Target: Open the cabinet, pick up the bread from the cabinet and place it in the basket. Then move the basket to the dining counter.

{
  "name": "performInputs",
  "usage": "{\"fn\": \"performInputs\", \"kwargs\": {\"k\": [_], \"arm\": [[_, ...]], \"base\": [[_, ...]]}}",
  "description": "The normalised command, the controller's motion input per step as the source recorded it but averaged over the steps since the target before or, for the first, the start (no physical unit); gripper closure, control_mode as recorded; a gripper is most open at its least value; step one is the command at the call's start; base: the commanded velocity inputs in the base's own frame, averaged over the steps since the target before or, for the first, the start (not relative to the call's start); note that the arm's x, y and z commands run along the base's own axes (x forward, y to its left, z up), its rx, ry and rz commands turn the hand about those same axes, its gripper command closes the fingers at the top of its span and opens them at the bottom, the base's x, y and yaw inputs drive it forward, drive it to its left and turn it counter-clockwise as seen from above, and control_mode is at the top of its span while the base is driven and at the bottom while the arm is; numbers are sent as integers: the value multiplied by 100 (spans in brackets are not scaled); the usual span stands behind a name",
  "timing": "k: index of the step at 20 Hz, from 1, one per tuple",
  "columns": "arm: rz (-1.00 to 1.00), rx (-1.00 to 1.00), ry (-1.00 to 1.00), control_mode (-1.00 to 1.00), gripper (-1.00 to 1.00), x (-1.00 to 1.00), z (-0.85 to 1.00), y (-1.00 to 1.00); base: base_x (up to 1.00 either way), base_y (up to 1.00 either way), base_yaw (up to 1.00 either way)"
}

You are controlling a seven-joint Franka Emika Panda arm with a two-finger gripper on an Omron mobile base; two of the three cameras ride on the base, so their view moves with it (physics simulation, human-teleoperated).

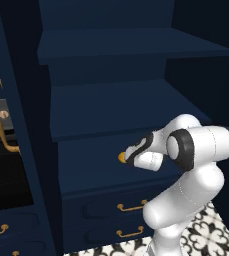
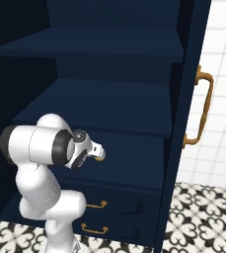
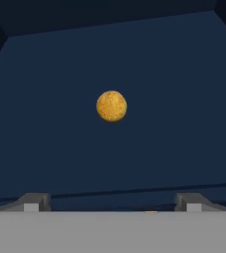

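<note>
The cabinet (image 1: 111, 100) stands open, both doors swung wide, brass handles (image 2: 201, 106) facing outward, navy shelves exposed. The white arm is folded at the elbow, forearm level, wrist reaching forward into the cabinet just above the lower shelf (image 1: 116, 165). The claw (image 3: 112, 205) points toward the back wall, fingers (image 3: 31, 202) set wide apart, holding nothing. The bread (image 3: 111, 105) sits on that lower shelf, ahead of the claw, centred between the fingers and apart from them, near the shelf's middle.
</note>
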Motion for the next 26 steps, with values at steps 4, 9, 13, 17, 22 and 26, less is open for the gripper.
{"fn": "performInputs", "kwargs": {"k": [4,9,13,17,22,26], "arm": [[0,0,0,-100,-100,24,-22,3],[0,0,0,-100,-100,24,-28,0],[0,0,0,-100,-100,25,-30,0],[0,0,0,-100,-100,26,-31,0],[2,0,0,-100,-100,16,-44,-1],[8,0,0,-100,-100,11,-54,-4]], "base": [[0,0,0],[0,0,0],[0,0,0],[0,0,0],[0,0,0],[0,0,0]]}}
